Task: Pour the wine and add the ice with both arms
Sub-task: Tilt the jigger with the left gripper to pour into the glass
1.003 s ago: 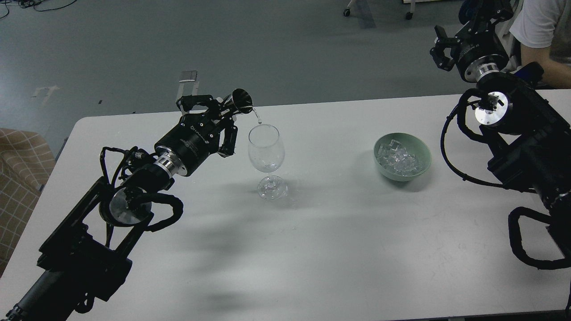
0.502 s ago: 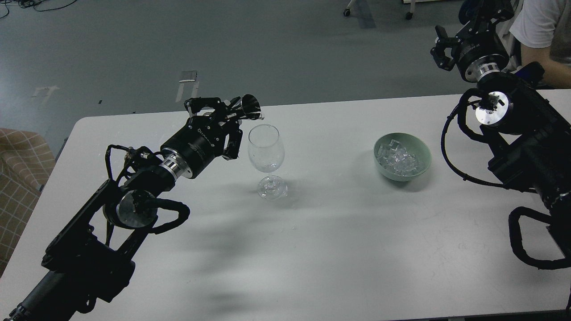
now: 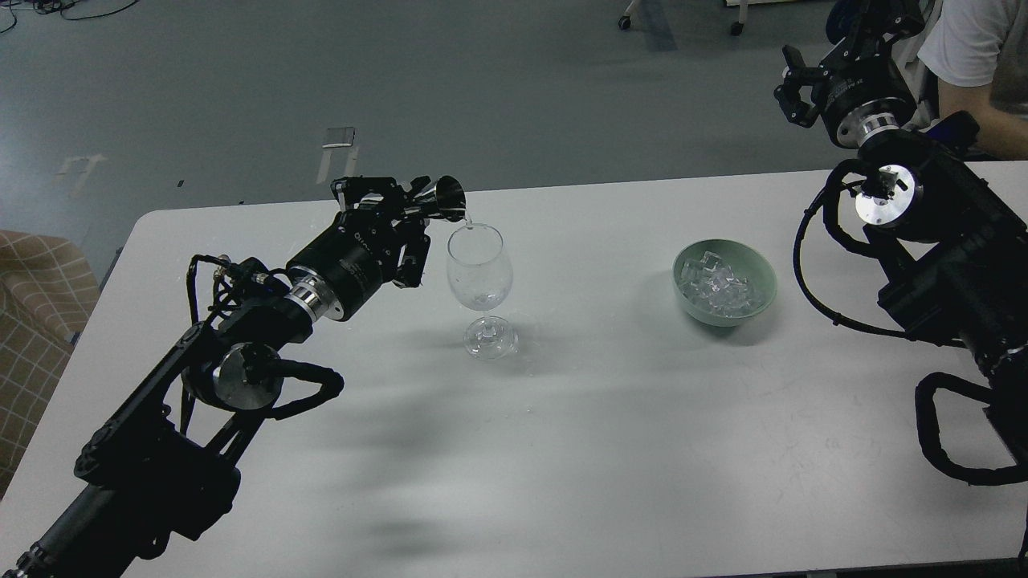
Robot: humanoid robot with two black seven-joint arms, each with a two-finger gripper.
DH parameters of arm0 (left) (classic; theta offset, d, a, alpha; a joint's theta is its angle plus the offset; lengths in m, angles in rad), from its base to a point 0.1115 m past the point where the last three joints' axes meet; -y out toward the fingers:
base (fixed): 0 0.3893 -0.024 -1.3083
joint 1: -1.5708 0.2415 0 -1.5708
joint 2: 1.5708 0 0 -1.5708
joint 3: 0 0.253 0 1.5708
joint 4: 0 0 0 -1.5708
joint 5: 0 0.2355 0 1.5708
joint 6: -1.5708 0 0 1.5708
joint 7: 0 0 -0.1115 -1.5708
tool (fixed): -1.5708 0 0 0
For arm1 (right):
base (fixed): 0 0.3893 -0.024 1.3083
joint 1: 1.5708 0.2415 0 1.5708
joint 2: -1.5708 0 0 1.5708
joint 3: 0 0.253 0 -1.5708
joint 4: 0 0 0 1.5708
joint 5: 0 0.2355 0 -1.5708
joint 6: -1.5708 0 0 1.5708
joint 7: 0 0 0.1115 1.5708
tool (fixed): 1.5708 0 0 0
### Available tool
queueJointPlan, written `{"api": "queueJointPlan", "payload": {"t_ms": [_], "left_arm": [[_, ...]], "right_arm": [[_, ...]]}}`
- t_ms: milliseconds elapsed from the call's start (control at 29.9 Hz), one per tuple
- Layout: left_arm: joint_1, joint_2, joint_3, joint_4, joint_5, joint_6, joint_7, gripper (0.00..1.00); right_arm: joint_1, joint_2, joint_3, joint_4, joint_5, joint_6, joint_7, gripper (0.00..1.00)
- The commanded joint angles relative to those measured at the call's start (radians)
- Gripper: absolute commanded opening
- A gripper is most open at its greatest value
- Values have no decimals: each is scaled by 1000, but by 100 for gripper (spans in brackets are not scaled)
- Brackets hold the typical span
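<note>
A clear stemmed wine glass (image 3: pixel 479 281) stands upright on the white table (image 3: pixel 610 417). A little clear wine (image 3: pixel 479 299) lies in its bowl. My left gripper (image 3: pixel 414 210) is shut on a small metal jigger (image 3: pixel 444 198), tipped on its side with its mouth at the glass's left rim. A drop of wine hangs at the jigger's lip. A green bowl (image 3: pixel 761 281) to the right holds several clear ice cubes (image 3: pixel 717 286). My right gripper (image 3: pixel 793 84) is raised beyond the table's far right edge, open and empty.
A person in a white shirt (image 3: pixel 976 48) sits behind my right arm at the far right corner. A checked cushion (image 3: pixel 32 297) lies off the table's left edge. The grey floor lies beyond the far edge.
The left gripper has shifted slightly with the jigger, tilting it more level and bringing its mouth down to the glass's rim. The falling stream has thinned to a drop. The right arm has barely moved.
</note>
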Motion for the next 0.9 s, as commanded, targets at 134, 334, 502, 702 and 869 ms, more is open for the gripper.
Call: {"api": "queueJointPlan", "payload": {"t_ms": [134,334,502,702,869], "left_arm": [[-6,6,0,2,10,-4,1,18],[-8,6,11,2,81,-27,3,18],[-11,7,22,4,101,-27,3,18],[-29,10,23,12,136,-27,3,18],[-31,15,22,22,174,-32,3,18]], "right_arm": [[0,-1,-1,0,0,2,0,100],[0,0,1,0,0,0,0,100],[0,0,4,0,0,0,0,100],[0,0,4,0,0,0,0,100],[-2,0,4,0,0,0,0,100]]}}
